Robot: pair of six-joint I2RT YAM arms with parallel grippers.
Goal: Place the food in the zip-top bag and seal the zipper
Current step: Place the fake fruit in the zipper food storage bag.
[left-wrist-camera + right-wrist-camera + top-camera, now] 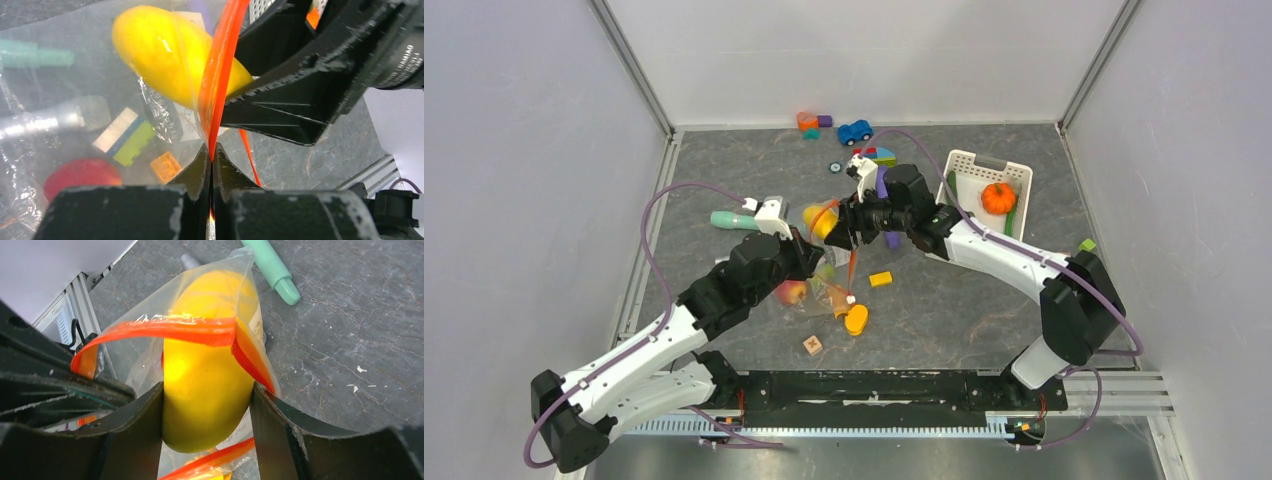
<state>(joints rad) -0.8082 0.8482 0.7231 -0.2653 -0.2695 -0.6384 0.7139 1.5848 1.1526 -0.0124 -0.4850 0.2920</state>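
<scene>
My right gripper (pixel 207 395) is shut on the yellow squash (pixel 207 375), one finger on each flank. The squash's far end sits inside the mouth of the clear zip-top bag (pixel 150 355), and the orange-red zipper (pixel 175 330) drapes across the squash. My left gripper (pixel 212 157) is shut on the zipper (pixel 220 75) at one edge of the mouth and holds the bag up. Seen from above, the two grippers meet mid-table, left (pixel 809 255) and right (pixel 832 222). A red fruit (pixel 791 292) shows through the plastic. An orange pumpkin (pixel 998 197) lies in the basket.
The white slotted basket (pixel 969 160) stands at the right with green pieces along its sides. A teal tool (pixel 729 220) lies to the left of the bag. A yellow block (pixel 881 279), a wooden cube (pixel 812 345) and an orange piece (pixel 856 320) lie nearby. A blue toy car (pixel 855 131) and blocks sit at the back.
</scene>
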